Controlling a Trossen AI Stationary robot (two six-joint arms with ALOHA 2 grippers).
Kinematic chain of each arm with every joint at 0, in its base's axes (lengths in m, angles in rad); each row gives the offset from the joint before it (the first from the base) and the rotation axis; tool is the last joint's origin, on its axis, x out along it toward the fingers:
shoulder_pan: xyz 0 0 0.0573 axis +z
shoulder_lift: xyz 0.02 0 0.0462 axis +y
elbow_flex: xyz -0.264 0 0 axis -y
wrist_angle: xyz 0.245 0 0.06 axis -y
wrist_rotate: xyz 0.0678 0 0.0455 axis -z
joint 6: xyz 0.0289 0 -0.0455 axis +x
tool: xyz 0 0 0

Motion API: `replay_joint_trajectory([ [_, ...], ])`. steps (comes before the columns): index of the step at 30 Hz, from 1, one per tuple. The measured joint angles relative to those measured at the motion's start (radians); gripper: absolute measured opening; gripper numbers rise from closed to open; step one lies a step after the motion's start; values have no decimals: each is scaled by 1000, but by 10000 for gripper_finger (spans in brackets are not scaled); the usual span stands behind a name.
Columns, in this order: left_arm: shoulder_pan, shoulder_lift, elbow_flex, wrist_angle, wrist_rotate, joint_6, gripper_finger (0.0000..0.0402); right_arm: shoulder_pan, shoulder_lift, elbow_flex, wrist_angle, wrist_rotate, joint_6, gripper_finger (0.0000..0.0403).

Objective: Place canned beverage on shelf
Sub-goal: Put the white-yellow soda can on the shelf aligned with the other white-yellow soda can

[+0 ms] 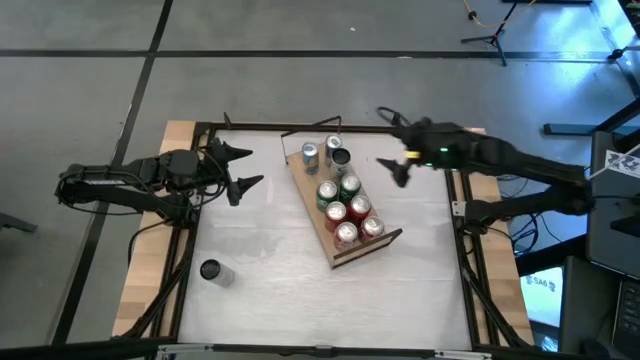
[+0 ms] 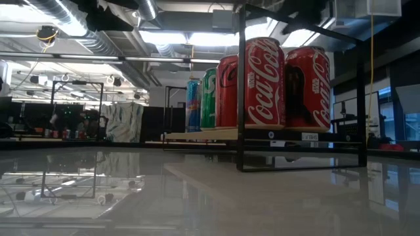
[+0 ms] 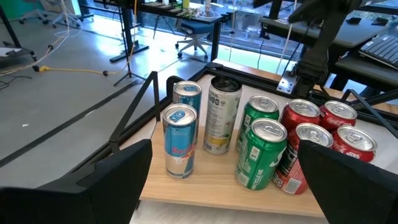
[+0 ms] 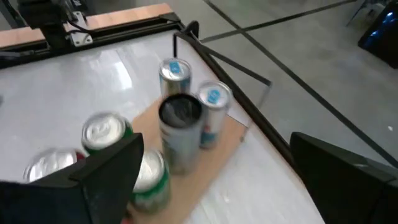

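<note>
Hovering wide open beside the shelf (image 1: 343, 250), right tool (image 1: 392, 146) holds nothing; left tool (image 1: 240, 168) likewise

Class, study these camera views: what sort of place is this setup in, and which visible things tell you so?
Most likely a robotics lab or workshop: the table stands on a bare concrete floor, office chairs and desks show beyond it, and exposed ducts with strip lights run overhead.
</note>
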Motion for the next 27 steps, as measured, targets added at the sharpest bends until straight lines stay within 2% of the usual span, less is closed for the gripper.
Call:
replay_joint_trajectory([
  [6, 0, 0, 0, 0, 0, -1, 392, 0, -183, -24, -127, 4, -25, 399],
  [8, 0, 0, 0, 0, 0, -1, 392, 0, -249, -70, -119, -7, -35, 399],
  [12, 0, 0, 0, 0, 0, -1, 392, 0, -408, -214, -109, -103, -47, 399],
  [21, 0, 0, 0, 0, -7, -8, 392, 0, -836, -634, 204, -355, -46, 399],
  [24, 0, 0, 0, 0, -8, -8, 392, 0, -925, -730, 262, -425, -44, 399],
  [27, 0, 0, 0, 0, -8, -10, 392, 0, -984, -784, 281, -450, -45, 399],
])
